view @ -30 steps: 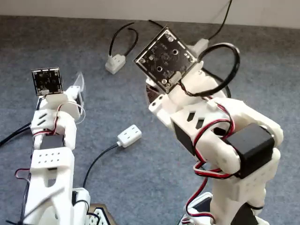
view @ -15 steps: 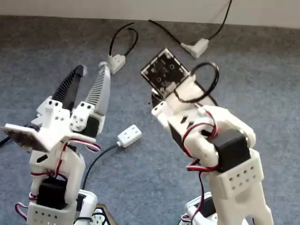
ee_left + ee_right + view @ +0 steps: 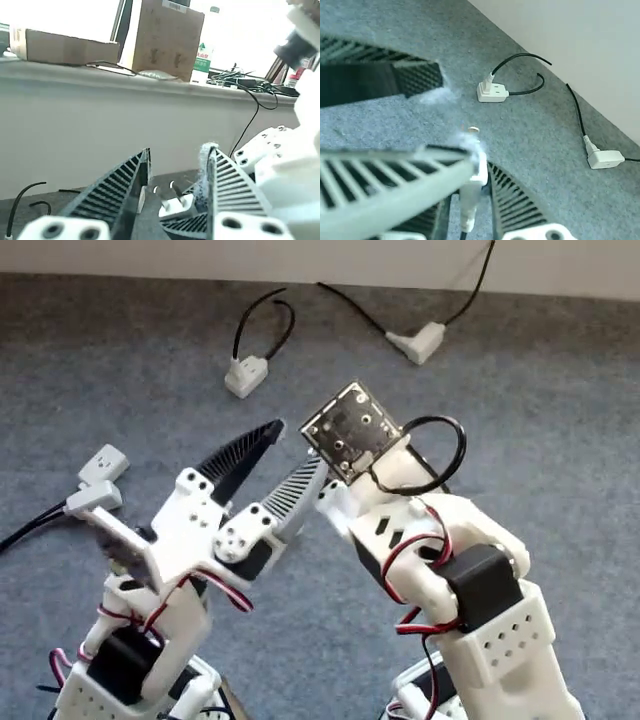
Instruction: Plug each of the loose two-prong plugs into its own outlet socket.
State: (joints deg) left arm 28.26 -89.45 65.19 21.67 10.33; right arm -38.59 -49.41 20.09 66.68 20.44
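A white two-prong plug (image 3: 473, 172) stands prongs up in my right gripper (image 3: 470, 192), which is shut on its body. In the left wrist view the same plug (image 3: 171, 201) sits between the black and white fingers of my left gripper (image 3: 177, 150), which is open around it without touching. From above, the left gripper (image 3: 298, 446) is raised beside the right arm's camera board (image 3: 350, 430), which hides the right gripper. A white outlet socket (image 3: 245, 375) with a looped black cable lies at the back, and it shows again (image 3: 492, 91) in the right wrist view.
A second white plug piece (image 3: 420, 340) on a black cord lies at the back right, near the wall (image 3: 400, 260), and the right wrist view shows it too (image 3: 605, 159). Grey carpet covers the table. Both arm bases crowd the front, with black cables (image 3: 30, 525) trailing off the left edge.
The left arm has lifted from the left side and swung right until its fingers straddle the plug. The right arm has come down a little.
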